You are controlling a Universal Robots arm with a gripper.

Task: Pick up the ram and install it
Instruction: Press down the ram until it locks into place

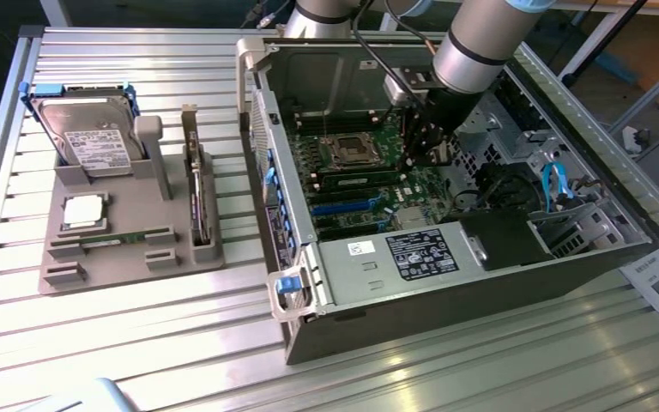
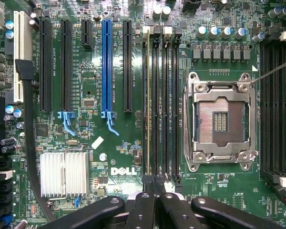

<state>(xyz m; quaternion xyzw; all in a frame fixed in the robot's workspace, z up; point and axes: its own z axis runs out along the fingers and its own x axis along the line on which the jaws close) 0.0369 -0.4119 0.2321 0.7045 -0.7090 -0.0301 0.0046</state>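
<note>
One ram [image 2: 148, 105] stick is seated edge-on beside the processor socket [image 2: 220, 121]; the gripper [image 2: 155, 202] is clenched empty above it.

Hard drive [image 1: 95, 137] beside open computer case [image 1: 444, 283]

Case walls [image 1: 263, 112], blue cables [image 1: 555, 184] hem motherboard [image 1: 364, 184]; top open.

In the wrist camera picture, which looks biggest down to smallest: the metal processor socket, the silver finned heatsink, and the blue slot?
1. Processor socket, clearly the largest.
2. Finned heatsink, a smaller block.
3. Blue slot: about as long as the socket is tall, but very narrow, so it covers the least area.
All lie on the same board, so nearness hardly skews this.
</note>
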